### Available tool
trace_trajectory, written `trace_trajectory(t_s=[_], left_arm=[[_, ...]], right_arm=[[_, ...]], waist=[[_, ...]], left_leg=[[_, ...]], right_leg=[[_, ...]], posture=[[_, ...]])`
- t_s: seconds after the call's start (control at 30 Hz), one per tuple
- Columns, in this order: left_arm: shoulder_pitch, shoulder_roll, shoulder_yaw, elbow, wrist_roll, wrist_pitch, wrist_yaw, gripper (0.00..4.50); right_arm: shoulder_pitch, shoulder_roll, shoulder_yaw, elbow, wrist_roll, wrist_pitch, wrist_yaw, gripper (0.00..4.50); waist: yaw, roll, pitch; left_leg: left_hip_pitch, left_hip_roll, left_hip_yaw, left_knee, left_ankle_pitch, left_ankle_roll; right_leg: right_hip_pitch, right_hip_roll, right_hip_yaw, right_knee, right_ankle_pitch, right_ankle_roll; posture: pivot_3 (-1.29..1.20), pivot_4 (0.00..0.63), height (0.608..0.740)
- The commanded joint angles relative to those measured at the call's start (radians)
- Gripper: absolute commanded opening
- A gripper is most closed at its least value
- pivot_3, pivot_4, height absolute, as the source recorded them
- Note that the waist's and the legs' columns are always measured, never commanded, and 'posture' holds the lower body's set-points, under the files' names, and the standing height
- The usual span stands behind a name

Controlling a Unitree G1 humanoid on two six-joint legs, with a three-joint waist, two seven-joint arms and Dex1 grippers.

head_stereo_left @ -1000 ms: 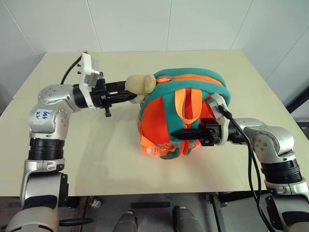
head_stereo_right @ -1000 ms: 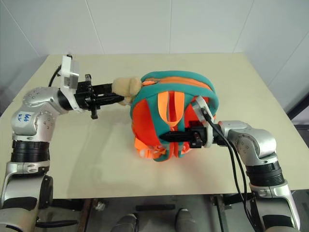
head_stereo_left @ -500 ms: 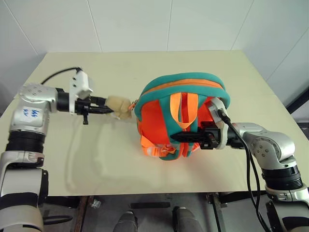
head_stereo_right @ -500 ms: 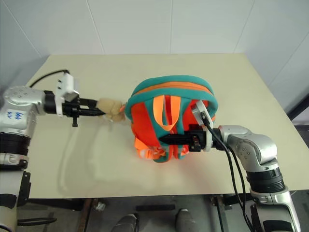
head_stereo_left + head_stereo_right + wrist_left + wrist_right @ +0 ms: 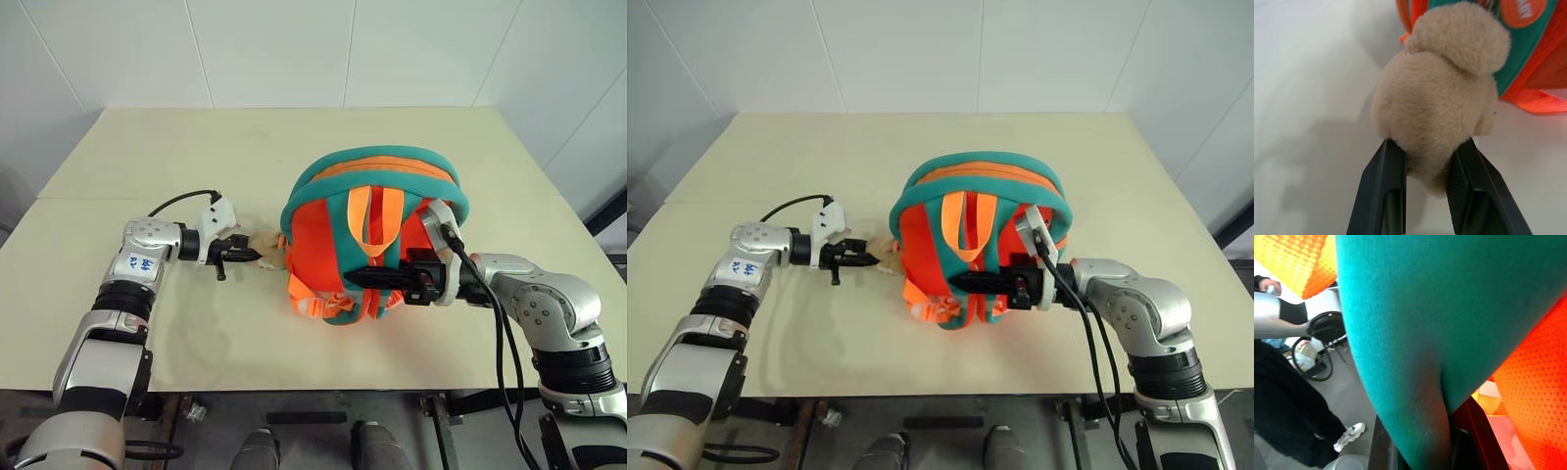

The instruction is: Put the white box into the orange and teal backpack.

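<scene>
The left claw (image 5: 1426, 188) was pinching the tan plush toy (image 5: 1442, 103), one black finger (image 5: 1383, 191) pressed into each side of the fluffy body. In the head views that claw (image 5: 250, 257) lay low over the counter (image 5: 157, 147), reaching in from the counter's left edge toward the middle, with the toy (image 5: 269, 250) between it and the orange and teal backpack (image 5: 372, 230). The toy sat just beside the backpack's left flank, close to the teal trim.

The right claw (image 5: 358, 276) was clamped on a teal strap (image 5: 1415, 357) of the backpack; in the right wrist view the teal fabric ran down between its two fingers. It reached in level from the counter's right side across the backpack's near face, under the orange webbing loop (image 5: 377, 220).

The backpack stood upright about midway between the counter's left and right edges, nearer the near edge than the far one, its strap side facing the robot and its rounded teal rim on top. Loose orange webbing (image 5: 312, 299) lay at its base. The white box could not be made out.

In the right wrist view a person (image 5: 1288, 416) in dark clothes and a white shoe stood on the floor beyond the counter.
</scene>
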Motion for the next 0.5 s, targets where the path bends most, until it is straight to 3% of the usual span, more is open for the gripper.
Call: trace_trajectory(t_s=[0.03, 0.17, 0.33, 0.4, 0.5], left_arm=[[0.101, 0.05, 0.051, -0.254, -0.103, 0.125, -0.064, 1.63], [0.26, 0.115, 0.143, -0.525, -0.2, 0.272, -0.032, 2.86], [0.445, 0.197, 0.265, -0.698, -0.276, 0.389, 0.009, 4.34], [0.5, 0.21, 0.286, -0.75, -0.291, 0.42, 0.025, 4.5], [0.572, 0.217, 0.315, -0.81, -0.31, 0.435, 0.044, 4.5]], right_arm=[[0.026, -0.004, -0.127, -0.089, 0.138, 0.039, -0.053, 0.94], [0.124, -0.077, -0.195, -0.202, 0.13, 0.006, -0.066, 2.23], [0.251, -0.152, -0.304, -0.235, 0.083, -0.073, -0.071, 3.85], [0.285, -0.185, -0.335, -0.201, 0.054, -0.107, -0.045, 4.47], [0.353, -0.228, -0.359, -0.135, -0.03, -0.202, 0.012, 4.47]], waist=[[-0.002, 0.0, 0.0], [-0.002, 0.0, 0.0], [-0.003, 0.0, 0.0], [-0.003, 0.0, 0.0], [0.0, 0.0, 0.0]], left_leg=[[0.0, 0.0, 0.0, -0.001, 0.0, 0.0], [-0.003, 0.001, -0.001, -0.003, -0.001, 0.001], [-0.003, 0.001, 0.001, -0.003, -0.002, 0.002], [-0.002, 0.001, 0.001, -0.003, -0.002, 0.002], [0.001, 0.001, 0.002, -0.003, -0.002, 0.002]], right_leg=[[0.0, 0.0, 0.0, 0.0, 0.0, 0.0], [-0.003, 0.0, 0.0, 0.003, -0.001, -0.001], [-0.004, 0.0, 0.0, -0.003, -0.002, -0.001], [-0.003, 0.0, 0.0, -0.003, -0.002, -0.002], [0.0, 0.0, 0.0, -0.006, -0.004, -0.006]], posture=[[0.0, 0.15, 0.74], [0.0, 0.15, 0.74], [0.0, 0.15, 0.74], [0.0, 0.15, 0.74], [0.0, 0.15, 0.74]])
